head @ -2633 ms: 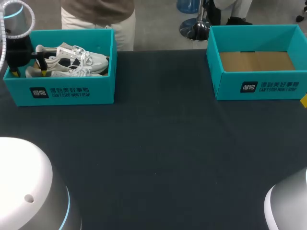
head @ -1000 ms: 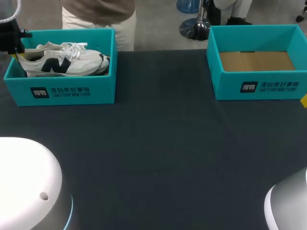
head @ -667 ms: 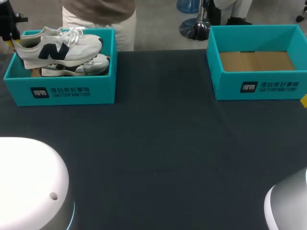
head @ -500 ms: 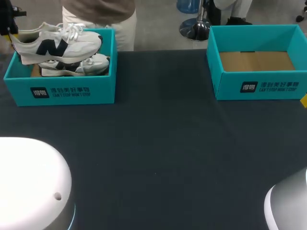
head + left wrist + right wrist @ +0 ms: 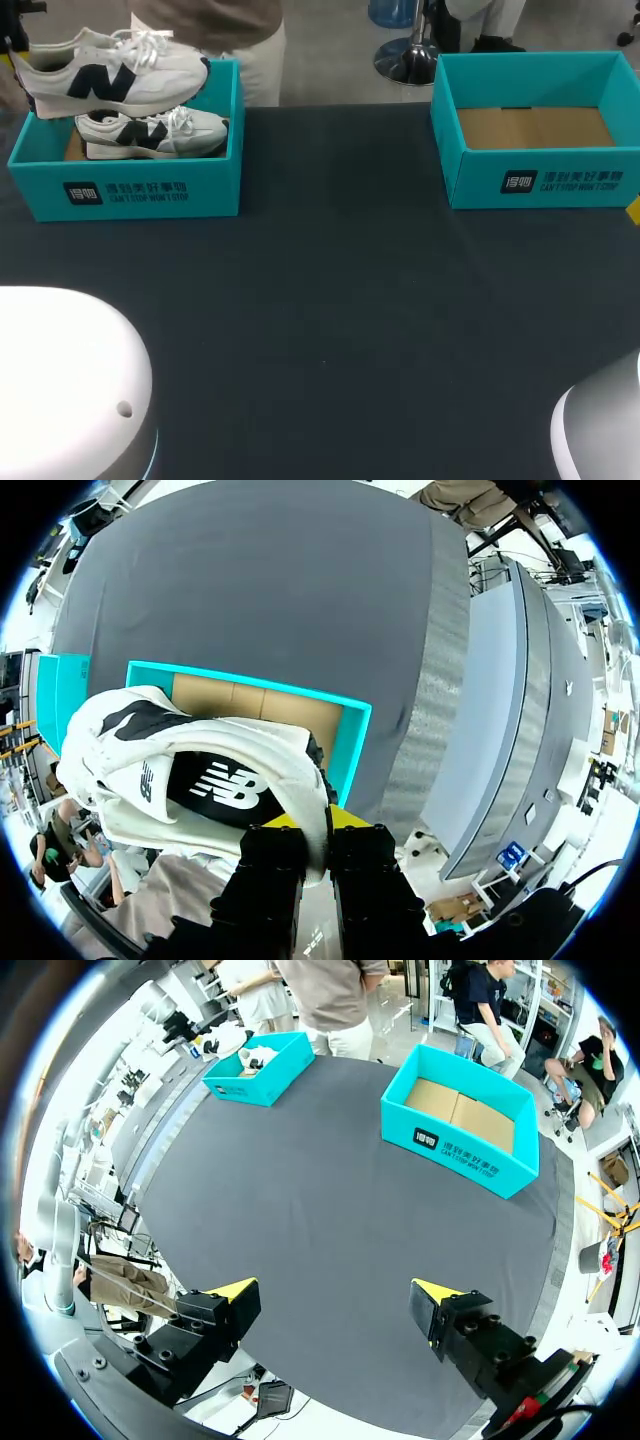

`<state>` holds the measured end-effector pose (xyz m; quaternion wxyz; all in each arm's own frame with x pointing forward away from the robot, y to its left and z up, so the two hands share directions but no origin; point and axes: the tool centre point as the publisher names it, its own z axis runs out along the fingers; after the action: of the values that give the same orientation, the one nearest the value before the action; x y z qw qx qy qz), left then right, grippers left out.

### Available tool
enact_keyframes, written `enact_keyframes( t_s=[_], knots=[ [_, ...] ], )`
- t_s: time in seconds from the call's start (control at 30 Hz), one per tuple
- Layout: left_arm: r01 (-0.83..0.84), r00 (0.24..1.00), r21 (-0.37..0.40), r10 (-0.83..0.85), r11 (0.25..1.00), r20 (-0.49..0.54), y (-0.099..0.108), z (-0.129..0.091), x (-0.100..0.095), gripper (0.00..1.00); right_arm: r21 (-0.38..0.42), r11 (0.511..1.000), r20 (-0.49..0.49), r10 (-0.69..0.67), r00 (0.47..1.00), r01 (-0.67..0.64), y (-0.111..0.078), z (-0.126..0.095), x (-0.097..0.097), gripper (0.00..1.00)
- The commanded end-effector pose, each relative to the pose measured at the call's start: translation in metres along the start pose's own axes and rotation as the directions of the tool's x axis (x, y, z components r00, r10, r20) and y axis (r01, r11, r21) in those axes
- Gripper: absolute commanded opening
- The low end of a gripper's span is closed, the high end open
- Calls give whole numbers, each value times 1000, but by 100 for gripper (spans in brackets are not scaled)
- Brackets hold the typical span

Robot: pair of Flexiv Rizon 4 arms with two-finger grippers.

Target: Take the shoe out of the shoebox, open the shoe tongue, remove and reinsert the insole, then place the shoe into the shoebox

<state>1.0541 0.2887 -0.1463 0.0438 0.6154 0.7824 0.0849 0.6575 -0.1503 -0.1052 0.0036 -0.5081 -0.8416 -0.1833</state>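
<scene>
The white sneaker (image 5: pixel 110 78) was held by its heel, the left gripper (image 5: pixel 318 832) clamped on it, raised above the left teal shoebox (image 5: pixel 150 190). A second sneaker (image 5: pixel 150 133) lay inside that box. The right teal shoebox (image 5: pixel 540 182) showed only its cardboard floor. The right gripper (image 5: pixel 335 1305) stood wide apart over the dark table (image 5: pixel 330 300).

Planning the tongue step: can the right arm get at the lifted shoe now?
Probably not: the shoe hangs in the left pincer over the far left box; the open right pincer is across the table.
</scene>
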Motion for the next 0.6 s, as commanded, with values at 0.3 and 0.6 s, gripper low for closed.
enact_keyframes(
  t_s=[0.3, 0.6],
  knots=[
    [-45, 999, -26, 45, 999, 3, -15, -30, -19, 0, 6, 1000, -2, 0, 1000, 0, 3, 0, -1, 100],
    [-52, 999, -25, 51, 998, -13, -12, -30, -24, 0, 6, 1000, -2, 0, 1000, 0, 3, 0, -1, 100]
  ],
)
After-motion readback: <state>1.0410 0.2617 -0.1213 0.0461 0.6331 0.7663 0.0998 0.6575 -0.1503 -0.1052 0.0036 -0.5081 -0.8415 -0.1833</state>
